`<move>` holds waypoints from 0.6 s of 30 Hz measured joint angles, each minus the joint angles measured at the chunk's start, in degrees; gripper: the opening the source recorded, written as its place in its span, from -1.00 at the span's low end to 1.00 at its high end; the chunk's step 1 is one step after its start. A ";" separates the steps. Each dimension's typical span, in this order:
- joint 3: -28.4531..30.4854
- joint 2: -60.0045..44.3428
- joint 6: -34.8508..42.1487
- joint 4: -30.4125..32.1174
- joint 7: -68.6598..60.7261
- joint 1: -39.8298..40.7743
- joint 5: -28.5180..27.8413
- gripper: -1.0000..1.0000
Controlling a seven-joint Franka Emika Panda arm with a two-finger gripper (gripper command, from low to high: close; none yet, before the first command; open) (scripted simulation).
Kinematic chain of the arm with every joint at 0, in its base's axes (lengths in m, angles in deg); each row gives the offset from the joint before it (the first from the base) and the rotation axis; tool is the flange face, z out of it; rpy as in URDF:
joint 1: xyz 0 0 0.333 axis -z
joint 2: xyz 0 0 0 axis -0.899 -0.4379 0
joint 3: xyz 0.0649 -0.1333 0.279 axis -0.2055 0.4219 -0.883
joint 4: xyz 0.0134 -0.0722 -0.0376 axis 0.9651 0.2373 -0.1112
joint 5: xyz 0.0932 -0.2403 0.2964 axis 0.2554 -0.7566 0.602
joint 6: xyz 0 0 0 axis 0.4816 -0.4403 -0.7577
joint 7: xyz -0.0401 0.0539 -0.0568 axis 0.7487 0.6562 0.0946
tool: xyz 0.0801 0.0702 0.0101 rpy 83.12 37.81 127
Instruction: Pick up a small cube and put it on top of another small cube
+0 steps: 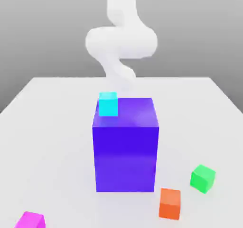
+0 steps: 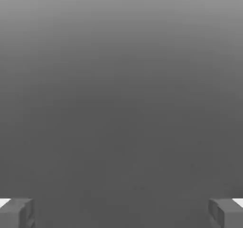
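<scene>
Gripper (image 2: 121,214) open, 2 fingers wide apart! Its tips are out of the exterior view, past the top edge; beyond the big blue-violet block (image 1: 125,151) from the robot's base, the magenta cube (image 1: 31,221) is cut off by the exterior view's bottom edge.

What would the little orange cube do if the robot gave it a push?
The orange cube would probably slide, not roll, because its faces look flat. It probably wouldn't tip easily, since it looks about as wide as it is tall. It may well stay stiff if pinched, as its edges look straight.
</scene>
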 joint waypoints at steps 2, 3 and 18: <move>0.30 -4.44 -1.10 -0.33 3.91 1.24 1.46 0.00; 0.41 -6.57 -1.65 -0.48 5.79 1.84 2.12 0.00; 2.15 -37.77 -9.44 -2.82 37.54 9.70 6.52 0.00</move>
